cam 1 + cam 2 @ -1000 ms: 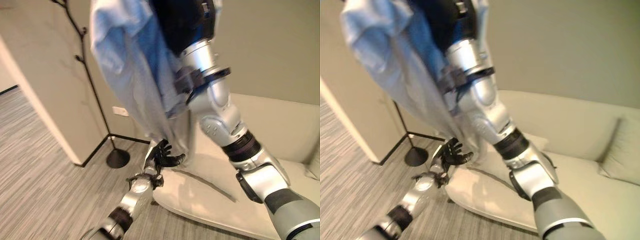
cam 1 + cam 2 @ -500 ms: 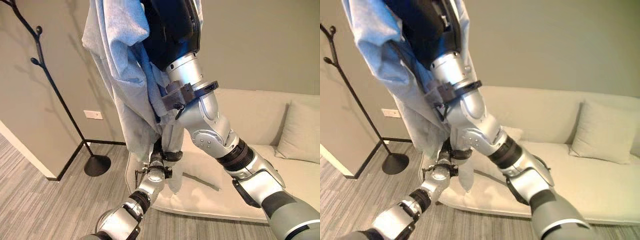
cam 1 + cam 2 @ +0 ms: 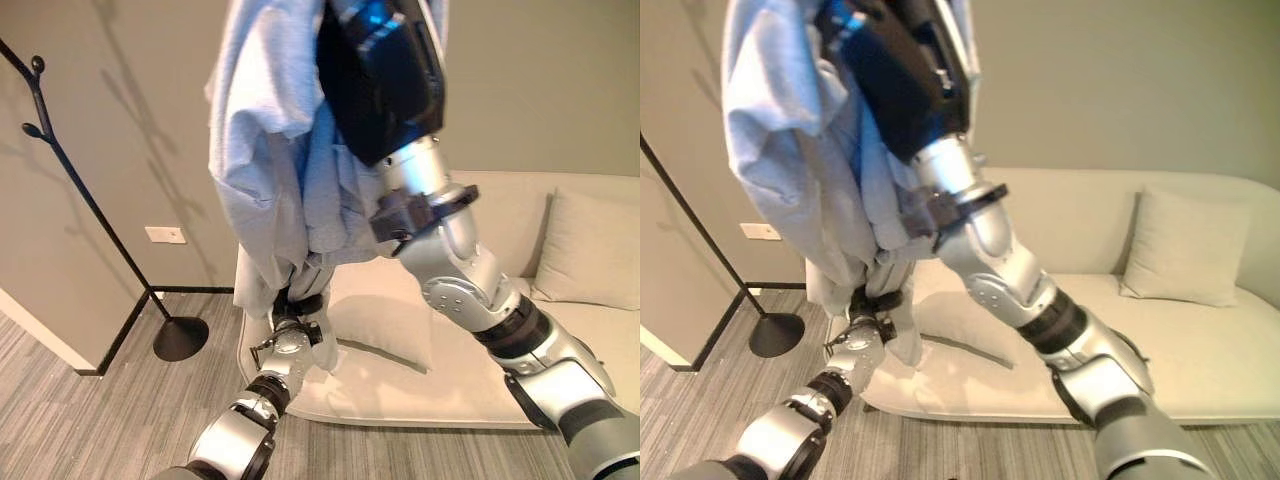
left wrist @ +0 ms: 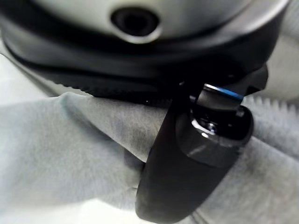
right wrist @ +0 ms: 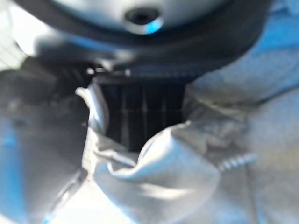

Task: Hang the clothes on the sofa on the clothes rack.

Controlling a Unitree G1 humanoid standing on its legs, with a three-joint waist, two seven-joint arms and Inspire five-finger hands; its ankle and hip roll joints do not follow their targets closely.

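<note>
Holding the pale blue-grey garment (image 3: 275, 170) up high, the right hand (image 3: 378, 75) is sitting buried in the cloth near the top of the head views, and the right wrist view is showing fabric bunched tight against its palm, so the fingers are reading as curled into the cloth. The left hand (image 3: 297, 300) is working low down at the hanging hem, just off the front left corner of the sofa (image 3: 1200, 350); its wrist view is showing the thumb (image 4: 196, 158) pressing onto grey fabric, so it is pinching the lower edge. The garment is hanging entirely off the sofa, stretched between the two hands, draping in front of the sofa's left end. Compared with a second ago the left hand is no longer spread open near the cushion edge but is now closing on the hem, and the whole scene is sliding sideways in frame, which is the camera turning, not the objects moving. The clothes rack (image 3: 95, 215) is standing well apart on the floor, by the wall corner past the sofa's left end, nothing hanging on it yet. Judging from this, the garment is off the sofa and getting a two-handed hold on it is the step in hand; the long trailing cloth may snag on the branch pegs.
</note>
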